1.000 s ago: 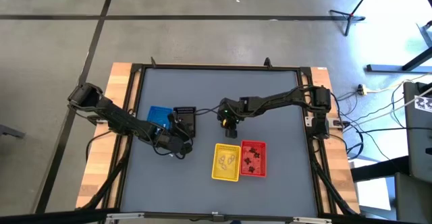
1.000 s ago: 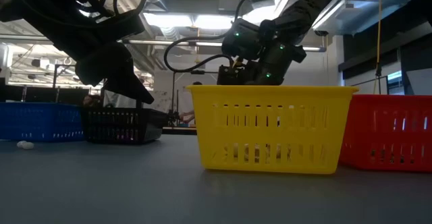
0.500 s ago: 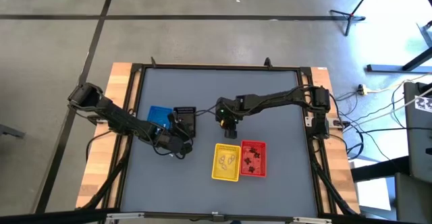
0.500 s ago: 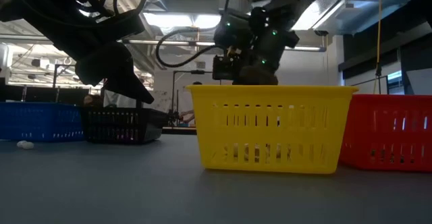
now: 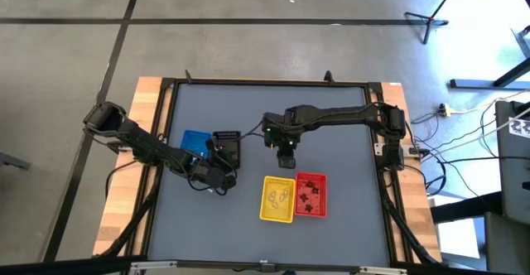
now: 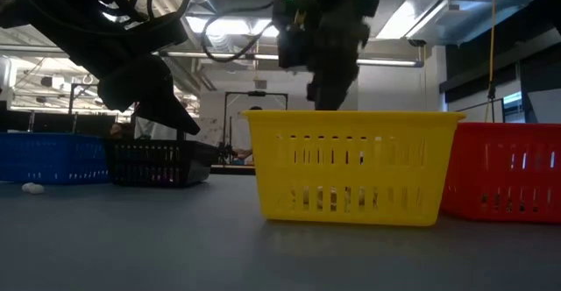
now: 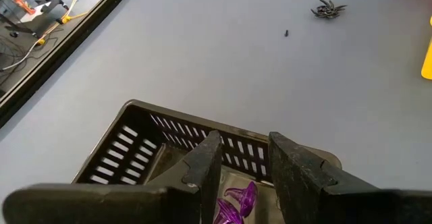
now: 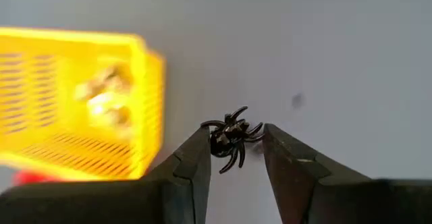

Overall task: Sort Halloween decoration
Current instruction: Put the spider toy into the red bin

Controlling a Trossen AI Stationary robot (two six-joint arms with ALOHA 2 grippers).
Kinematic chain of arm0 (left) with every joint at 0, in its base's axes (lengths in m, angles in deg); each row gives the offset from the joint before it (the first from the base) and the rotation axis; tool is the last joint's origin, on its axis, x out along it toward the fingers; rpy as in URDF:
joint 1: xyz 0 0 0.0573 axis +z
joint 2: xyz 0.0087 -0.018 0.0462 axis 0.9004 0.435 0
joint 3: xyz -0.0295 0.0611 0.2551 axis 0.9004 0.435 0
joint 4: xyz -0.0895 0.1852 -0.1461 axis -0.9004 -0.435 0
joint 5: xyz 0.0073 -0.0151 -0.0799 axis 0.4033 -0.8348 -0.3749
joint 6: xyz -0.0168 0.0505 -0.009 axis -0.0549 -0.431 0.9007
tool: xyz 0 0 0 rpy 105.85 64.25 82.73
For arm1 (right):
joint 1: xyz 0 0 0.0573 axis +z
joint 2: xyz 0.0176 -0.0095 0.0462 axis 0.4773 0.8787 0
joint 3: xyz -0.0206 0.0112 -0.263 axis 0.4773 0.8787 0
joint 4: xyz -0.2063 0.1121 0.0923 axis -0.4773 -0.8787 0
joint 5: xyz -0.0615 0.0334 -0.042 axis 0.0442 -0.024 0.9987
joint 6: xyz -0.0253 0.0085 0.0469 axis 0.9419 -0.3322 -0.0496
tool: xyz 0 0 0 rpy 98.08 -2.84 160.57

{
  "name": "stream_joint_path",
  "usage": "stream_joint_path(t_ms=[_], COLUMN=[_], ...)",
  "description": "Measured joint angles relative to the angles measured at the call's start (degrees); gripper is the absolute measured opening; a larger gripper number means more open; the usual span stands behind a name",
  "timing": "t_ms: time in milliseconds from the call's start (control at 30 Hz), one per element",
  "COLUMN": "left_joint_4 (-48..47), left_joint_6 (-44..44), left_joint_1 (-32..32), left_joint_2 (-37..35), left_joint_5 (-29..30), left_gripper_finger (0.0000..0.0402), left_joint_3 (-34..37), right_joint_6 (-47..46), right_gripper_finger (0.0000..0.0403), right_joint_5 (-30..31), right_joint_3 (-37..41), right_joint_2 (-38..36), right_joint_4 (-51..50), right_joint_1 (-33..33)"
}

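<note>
A small black spider trinket (image 8: 231, 137) is pinched between the two fingertips of the right pincer (image 8: 235, 146), its legs splayed out past the pads; the grip is narrow and sits across the body and legs. In the high view the right pincer (image 5: 286, 149) is held above the bare grey surface (image 5: 348, 225), with the yellow basket (image 5: 278, 199) at about six o'clock from it and the red basket (image 5: 311, 195) at about five o'clock, just beside the yellow one.

Dark trinkets are seen lying in the red basket and pale ones in the yellow, so the spider is judged to belong in the red basket. For the step to be done well, the pincer should be carried clear over the yellow rim, centred above the red basket's floor and lowered a little before the fingers are parted, since so light a thing may cling to a pad or bounce off the mesh.

The left pincer (image 7: 239, 173) is poised over the black basket (image 7: 145, 153), at nine o'clock from the right pincer, fingers slightly apart, with a purple trinket (image 7: 236, 204) lying in the basket below them. Another dark spider (image 7: 328, 9) is left loose on the surface, well apart from the baskets.
</note>
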Motion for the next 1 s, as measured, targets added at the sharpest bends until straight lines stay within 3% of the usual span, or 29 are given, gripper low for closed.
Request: stream_joint_path(t_ms=[167, 333, 700, 1000], left_joint_4=[0.0, 0.0, -0.01, 0.3], left_joint_6=[0.0, 0.0, -1.19, -7.7], left_joint_1=[0.02, 0.0, 0.01, 0.01], left_joint_2=[0.0, 0.0, 0.0, 0.0], left_joint_5=[0.0, 0.0, 0.0, 0.0], left_gripper_finger=[0.0115, 0.0115, 0.0115, 0.0115], left_joint_3=[0.0, 0.0, 0.0, 0.0], right_joint_6=[-0.32, -0.33, -0.3, -1.23], right_gripper_finger=[0.0122, 0.0122, 0.0122, 0.0125], right_joint_5=[-4.56, -4.85, 1.84, 8.21], right_joint_3=[-2.63, -2.72, -2.7, -2.7], right_joint_2=[-0.04, -0.09, -0.09, -0.09], right_joint_4=[-9.57, -16.8, -20.16, -20.07], right_joint_1=[2.94, 8.07, 19.5, 23.09])
